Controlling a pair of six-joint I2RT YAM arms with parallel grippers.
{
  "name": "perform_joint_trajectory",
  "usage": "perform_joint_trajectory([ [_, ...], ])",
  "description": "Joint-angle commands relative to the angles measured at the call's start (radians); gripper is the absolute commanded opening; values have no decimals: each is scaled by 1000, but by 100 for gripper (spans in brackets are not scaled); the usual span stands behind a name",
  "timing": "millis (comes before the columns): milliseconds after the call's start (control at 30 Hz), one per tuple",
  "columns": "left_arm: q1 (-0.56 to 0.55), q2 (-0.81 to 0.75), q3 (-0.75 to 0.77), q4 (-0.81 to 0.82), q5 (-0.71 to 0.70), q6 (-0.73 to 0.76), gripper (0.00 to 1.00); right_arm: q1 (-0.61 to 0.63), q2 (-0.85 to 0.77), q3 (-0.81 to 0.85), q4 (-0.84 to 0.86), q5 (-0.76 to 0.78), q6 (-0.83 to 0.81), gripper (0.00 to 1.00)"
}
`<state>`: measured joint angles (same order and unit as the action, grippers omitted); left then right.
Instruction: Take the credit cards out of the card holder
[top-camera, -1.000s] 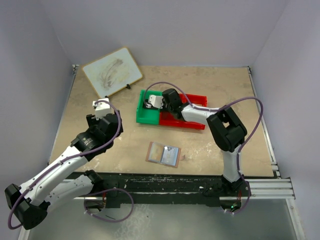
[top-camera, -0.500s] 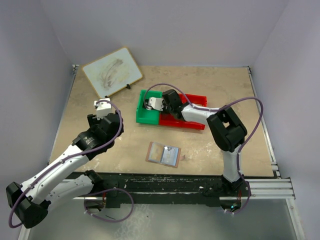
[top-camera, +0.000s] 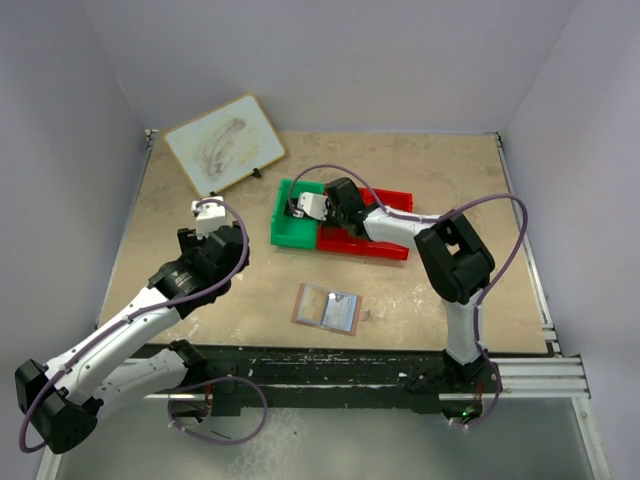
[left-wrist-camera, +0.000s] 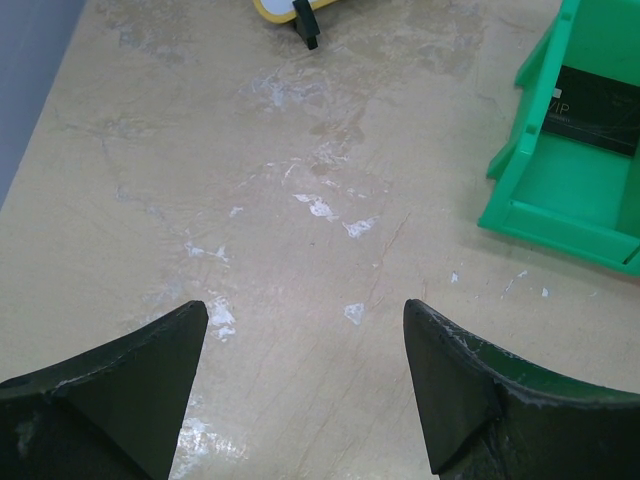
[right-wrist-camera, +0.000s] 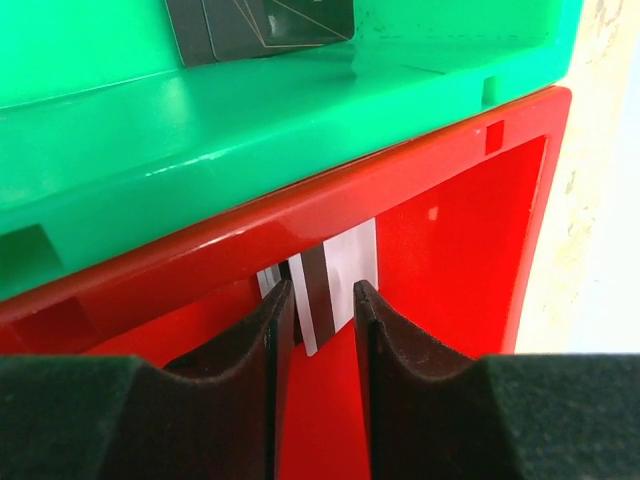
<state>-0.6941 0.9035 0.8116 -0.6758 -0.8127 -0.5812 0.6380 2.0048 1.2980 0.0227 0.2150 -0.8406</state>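
Note:
The card holder (top-camera: 327, 308) lies spread open on the table near the front edge, away from both arms. My right gripper (right-wrist-camera: 322, 290) hangs inside the red bin (right-wrist-camera: 450, 240) with its fingers slightly parted. A white credit card (right-wrist-camera: 340, 270) with a dark stripe rests against the bin's far wall just past the fingertips, and neither finger presses on it. A black credit card (right-wrist-camera: 260, 25) lies in the green bin (right-wrist-camera: 250, 120). My left gripper (left-wrist-camera: 305, 310) is wide open over bare table, left of the green bin (left-wrist-camera: 560, 200), holding nothing.
The green bin (top-camera: 295, 232) and red bin (top-camera: 385, 248) stand side by side at mid table. A yellow-framed whiteboard (top-camera: 225, 142) leans at the back left. Walls close in on the table's left, back and right sides.
My right gripper's jaws have parted, letting go of the striped card in the red bin. The left arm has crept slightly forward and right; the card holder has not moved.

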Motion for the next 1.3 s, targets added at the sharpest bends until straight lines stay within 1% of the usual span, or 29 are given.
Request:
perform_joint_trajectory([
  [0, 4, 2, 43, 10, 4, 23, 77, -6, -91, 9, 74, -11, 44, 34],
  [133, 4, 5, 42, 12, 9, 24, 77, -5, -151, -34, 125, -38, 53, 35],
  [300, 3, 15, 44, 13, 18, 27, 77, -5, -233, -78, 164, -53, 116, 35],
  [333, 4, 17, 44, 12, 18, 28, 77, -6, -255, -90, 179, -26, 129, 35],
  [367, 4, 20, 45, 12, 18, 29, 77, -5, -277, -100, 192, -11, 150, 35],
  [433, 4, 23, 47, 9, 17, 29, 77, -5, -358, -131, 196, -79, 246, 35],
  [500, 4, 24, 47, 9, 17, 28, 77, -5, -459, -203, 257, -116, 399, 36],
  [600, 4, 22, 45, 12, 22, 31, 77, -4, -627, -371, 349, -227, 638, 40],
  [667, 4, 24, 45, 17, 34, 36, 77, -5, -723, -492, 426, -320, 858, 44],
  [733, 3, 28, 47, 19, 56, 42, 77, -5, -788, -575, 430, -365, 1103, 52],
  [767, 3, 28, 47, 21, 69, 43, 77, -5, -810, -604, 414, -380, 1219, 52],
  [800, 3, 25, 49, 24, 87, 46, 77, -5, -825, -628, 374, -394, 1287, 52],
  [833, 4, 20, 47, 30, 104, 51, 77, -5, -842, -660, 381, -403, 1352, 50],
  [867, 4, 15, 46, 35, 120, 50, 77, -3, -856, -706, 421, -430, 1417, 50],
  [933, 4, -1, 41, 49, 161, 41, 77, -1, -887, -807, 529, -546, 1523, 50],
  [967, 4, -10, 35, 60, 190, 33, 77, 9, -902, -854, 563, -567, 1561, 50],
  [1033, 3, -23, 14, 103, 258, 12, 77, 43, -928, -911, 566, -554, 1608, 48],
  [1167, 3, 12, -38, 260, 466, -65, 77, 225, -946, -895, 423, -365, 1644, 50],
  [1267, -2, 104, -71, 429, 608, -132, 77, 346, -928, -890, 355, -213, 1749, 50],
])
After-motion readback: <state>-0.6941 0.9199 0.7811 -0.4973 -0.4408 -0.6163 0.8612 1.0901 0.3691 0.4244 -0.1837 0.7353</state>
